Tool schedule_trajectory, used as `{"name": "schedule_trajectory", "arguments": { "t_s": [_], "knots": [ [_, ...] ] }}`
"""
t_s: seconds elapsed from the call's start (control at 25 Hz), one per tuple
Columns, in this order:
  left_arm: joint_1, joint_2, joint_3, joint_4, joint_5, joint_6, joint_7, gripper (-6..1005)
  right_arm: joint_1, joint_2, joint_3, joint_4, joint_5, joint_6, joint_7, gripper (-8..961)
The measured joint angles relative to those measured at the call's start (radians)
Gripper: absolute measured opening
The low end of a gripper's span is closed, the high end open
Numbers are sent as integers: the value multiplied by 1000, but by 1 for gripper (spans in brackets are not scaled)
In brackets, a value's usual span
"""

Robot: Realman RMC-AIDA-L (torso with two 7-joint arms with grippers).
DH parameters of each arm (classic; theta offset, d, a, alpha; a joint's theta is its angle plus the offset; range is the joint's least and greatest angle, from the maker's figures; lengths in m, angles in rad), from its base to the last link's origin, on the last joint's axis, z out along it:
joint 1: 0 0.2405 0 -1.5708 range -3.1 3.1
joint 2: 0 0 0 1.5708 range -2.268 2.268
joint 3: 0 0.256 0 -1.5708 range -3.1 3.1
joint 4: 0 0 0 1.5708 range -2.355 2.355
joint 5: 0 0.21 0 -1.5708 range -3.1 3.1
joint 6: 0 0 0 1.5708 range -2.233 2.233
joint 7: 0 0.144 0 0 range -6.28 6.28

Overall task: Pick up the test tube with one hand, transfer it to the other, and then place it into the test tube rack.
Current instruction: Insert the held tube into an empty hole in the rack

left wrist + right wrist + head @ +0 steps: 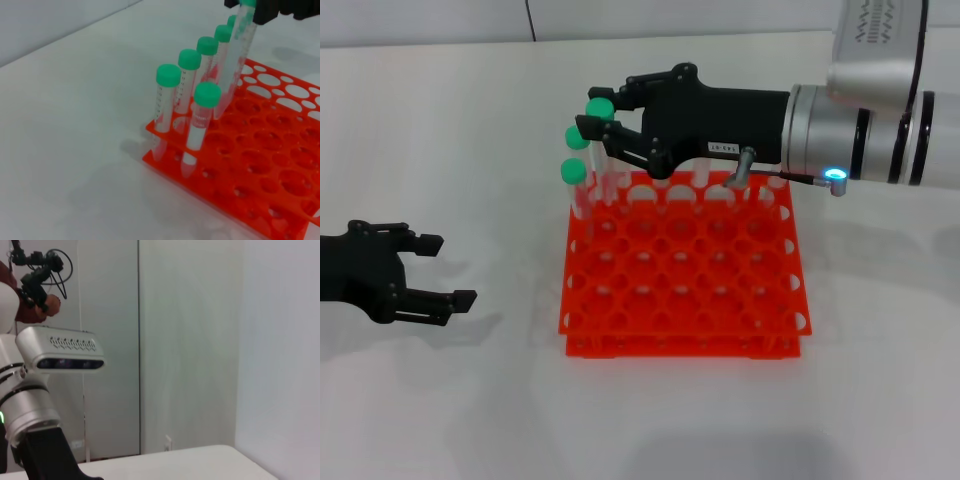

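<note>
Upper centre of the head view, my labelled right gripper (603, 130) pinches the test tube (602, 150) upright over the orange rack (685, 270) for insertion — left gripper (445, 272), lower left, spread and empty.

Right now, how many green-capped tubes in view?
7, by the left wrist view: five in a line along one rack edge, one in the next row, one tube held by the right claw over the rack. The claw may hide more. Left claw idles aside.

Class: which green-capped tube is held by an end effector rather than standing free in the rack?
The tallest-standing tube, gripped at its cap by the right end effector; the others stand free in the rack.
</note>
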Motion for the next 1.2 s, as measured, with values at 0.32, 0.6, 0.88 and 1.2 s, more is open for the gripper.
{"name": "schedule_trajectory", "arguments": {
  "t_s": [0.32,0.6,0.88,1.2],
  "knots": [
    [-1,-4,1,0,1,-2,2,875,15,0,-30,46,57,25,-42,266],
    [-1,-5,1,-2,1,-4,3,875,26,0,-32,79,65,34,-61,266],
    [-2,-5,1,-12,1,-14,4,875,27,0,-33,87,65,36,-65,265],
    [-2,-6,1,-15,1,-16,14,875,25,-1,-31,87,65,36,-72,265]
  ]
}}
